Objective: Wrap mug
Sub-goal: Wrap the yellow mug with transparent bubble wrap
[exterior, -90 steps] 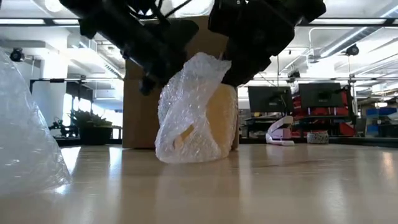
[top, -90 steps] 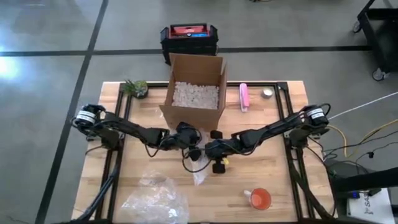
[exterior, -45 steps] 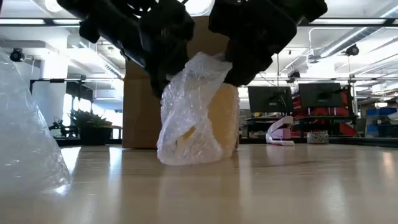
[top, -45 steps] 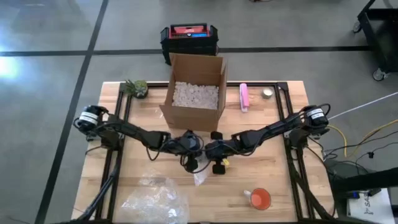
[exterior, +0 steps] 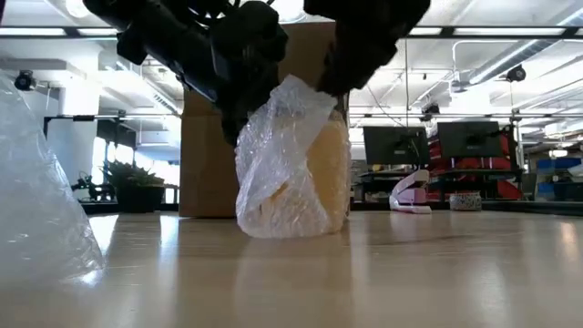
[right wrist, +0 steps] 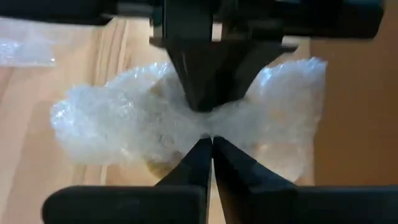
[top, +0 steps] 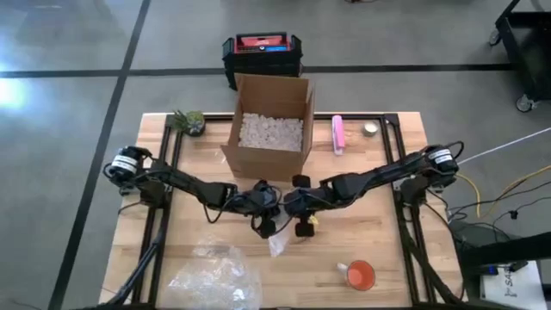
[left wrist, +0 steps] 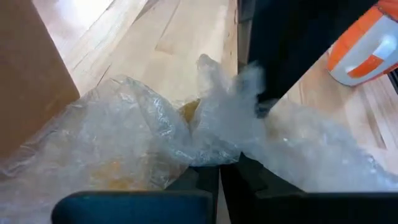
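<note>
At mid-desk, before the cardboard box, I now have both the left gripper and right gripper pinching the bubble wrap, drawn tighter over the yellow mug; the wrap looks nearly closed.

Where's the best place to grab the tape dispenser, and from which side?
Judging from the high view, take the tape dispenser across its pink body from straight above, fingers closing on its two long sides. It lies alone on bare table near the back edge, on the right gripper's side. That gripper is pinched shut on the bubble wrap, as is the left gripper.
</note>
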Tool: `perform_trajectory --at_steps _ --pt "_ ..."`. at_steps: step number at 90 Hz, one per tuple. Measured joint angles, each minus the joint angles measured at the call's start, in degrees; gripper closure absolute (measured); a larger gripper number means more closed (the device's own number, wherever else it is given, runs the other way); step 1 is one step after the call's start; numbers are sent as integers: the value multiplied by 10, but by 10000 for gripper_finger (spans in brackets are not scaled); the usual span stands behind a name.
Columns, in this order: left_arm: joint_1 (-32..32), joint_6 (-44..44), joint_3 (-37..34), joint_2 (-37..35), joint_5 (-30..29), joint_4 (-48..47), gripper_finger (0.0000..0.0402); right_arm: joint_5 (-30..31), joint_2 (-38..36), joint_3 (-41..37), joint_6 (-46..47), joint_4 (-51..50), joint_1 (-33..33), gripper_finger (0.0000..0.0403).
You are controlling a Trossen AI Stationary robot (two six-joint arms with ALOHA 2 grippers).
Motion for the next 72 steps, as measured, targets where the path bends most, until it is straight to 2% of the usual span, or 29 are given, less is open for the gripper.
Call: perform_trajectory --at_steps 26,50,63,72 --pt "0 6 -2 -11 -2 -12 401 3 68 -11 -17 45 -11 400" --pt "0 2 -6 -82 -2 -61 401 -6 91 -12 -17 38 -9 400" --pt "1 9 -1 -140 -42 -86 401 -29 93 -15 -16 32 -8 400" --pt "1 14 -5 -161 -88 -149 401 -30 93 -16 -11 33 -8 400"
